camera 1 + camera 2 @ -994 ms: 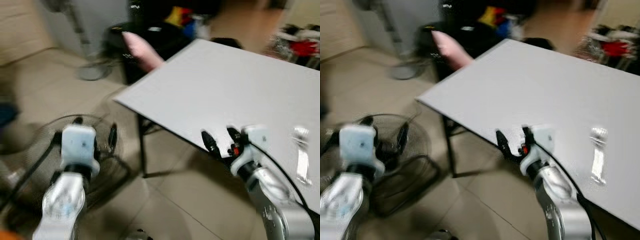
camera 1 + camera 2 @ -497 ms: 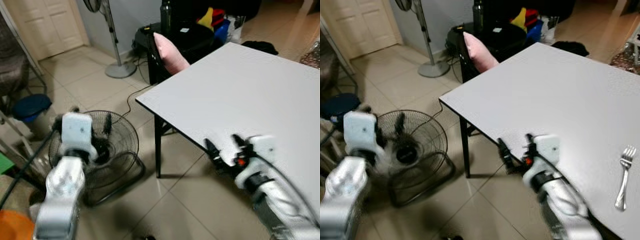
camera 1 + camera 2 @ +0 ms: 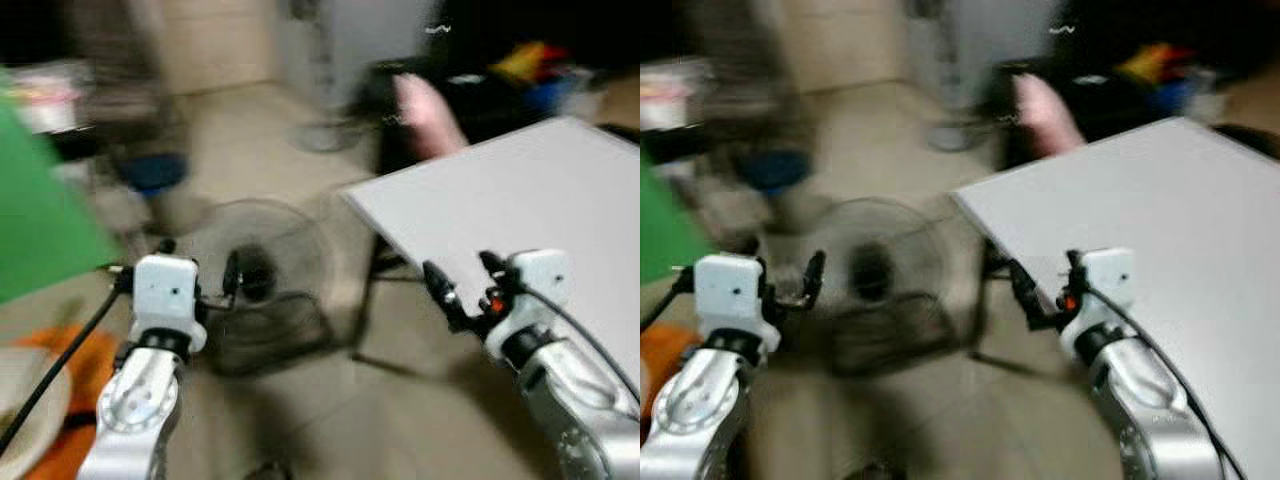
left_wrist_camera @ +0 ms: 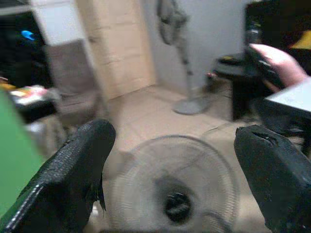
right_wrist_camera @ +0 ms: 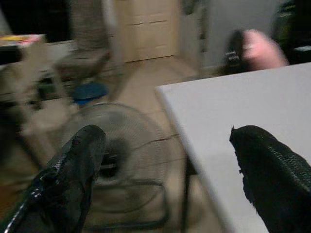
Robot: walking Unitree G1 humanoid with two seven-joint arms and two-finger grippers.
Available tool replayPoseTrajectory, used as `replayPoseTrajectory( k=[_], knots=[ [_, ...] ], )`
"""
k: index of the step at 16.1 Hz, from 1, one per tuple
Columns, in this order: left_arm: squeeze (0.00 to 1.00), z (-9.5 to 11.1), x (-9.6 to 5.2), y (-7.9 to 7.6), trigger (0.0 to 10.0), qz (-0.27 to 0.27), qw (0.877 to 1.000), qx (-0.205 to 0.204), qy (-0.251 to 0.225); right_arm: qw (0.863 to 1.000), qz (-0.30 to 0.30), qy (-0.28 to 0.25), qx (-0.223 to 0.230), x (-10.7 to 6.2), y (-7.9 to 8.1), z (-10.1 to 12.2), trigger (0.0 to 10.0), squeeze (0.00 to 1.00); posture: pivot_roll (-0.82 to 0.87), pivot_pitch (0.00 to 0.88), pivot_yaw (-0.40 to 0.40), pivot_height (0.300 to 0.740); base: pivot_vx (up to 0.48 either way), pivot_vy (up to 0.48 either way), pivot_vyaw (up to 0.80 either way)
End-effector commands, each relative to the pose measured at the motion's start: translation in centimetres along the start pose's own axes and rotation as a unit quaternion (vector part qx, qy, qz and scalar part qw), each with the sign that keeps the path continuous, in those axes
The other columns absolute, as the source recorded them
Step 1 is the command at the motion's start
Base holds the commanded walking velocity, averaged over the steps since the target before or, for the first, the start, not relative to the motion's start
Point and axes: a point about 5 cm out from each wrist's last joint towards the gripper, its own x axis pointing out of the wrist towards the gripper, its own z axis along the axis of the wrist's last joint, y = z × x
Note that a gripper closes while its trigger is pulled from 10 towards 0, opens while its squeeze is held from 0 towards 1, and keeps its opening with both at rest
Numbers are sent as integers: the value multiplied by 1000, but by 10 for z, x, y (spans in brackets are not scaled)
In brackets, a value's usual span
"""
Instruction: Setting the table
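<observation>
The head views are heavily blurred, consistent with a camera in motion. The white counter occupies the robot's right side, with one corner pointing toward the floor fan lying on the tiled floor. The visible portion of the counter surface carries no tableware.

The left claw is held out in front of the robot above the floor, well above and short of the fan. Its fingers stand wide apart in the left wrist view and hold nothing. The right claw hovers at the near edge of the counter. Its fingers are likewise spread wide and empty.

A pink cushion rests on a dark chair beyond the counter's far corner. A green surface and an orange item sit at the robot's left; blur prevents identification.

Judged step: transit, a search for the next item to place, with both claws free. The next move calls for locating tableware, which cannot be made out here, then steadying the view before any approach. The fan lies well below the left arm's path.
</observation>
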Motion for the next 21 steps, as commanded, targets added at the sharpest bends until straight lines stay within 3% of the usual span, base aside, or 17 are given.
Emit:
replayPoseTrajectory(
  k=[1, 6, 10, 14, 18, 21],
  knots=[
    [0, 4, 1, 2, 10000, 5, 1000, 13, -5, 1000, 7, -1, 4, 2, 1, -1, 10000, 1000, -154, 0, 32, 740, 0, 0, 800],
    [0, 8, -7, 1, 10000, 15, 1000, 13, -17, 1000, 0, -5, 2, 5, -7, 0, 10000, 1000, -151, 0, 46, 740, 0, 0, 800],
    [0, 11, -8, -2, 10000, 17, 1000, 19, -17, 1000, 13, -13, -3, 8, -4, 5, 10000, 1000, -139, 0, 39, 740, 0, -368, 800],
    [0, 24, -14, -7, 10000, 21, 999, 13, -32, 999, 37, -16, 7, 11, -2, 4, 10000, 1000, -109, 0, 30, 740, 0, -248, 0],
    [0, 18, -21, -7, 10000, 9, 999, 32, -13, 998, 58, -16, 5, 19, 0, 5, 10000, 1000, -88, 0, 19, 740, 0, 0, 0],
    [0, 16, -26, -4, 10000, 18, 1000, 21, -2, 998, 63, -9, 12, 21, 0, 0, 10000, 1000, -81, 0, 22, 740, 0, 0, 0]
  ],
)
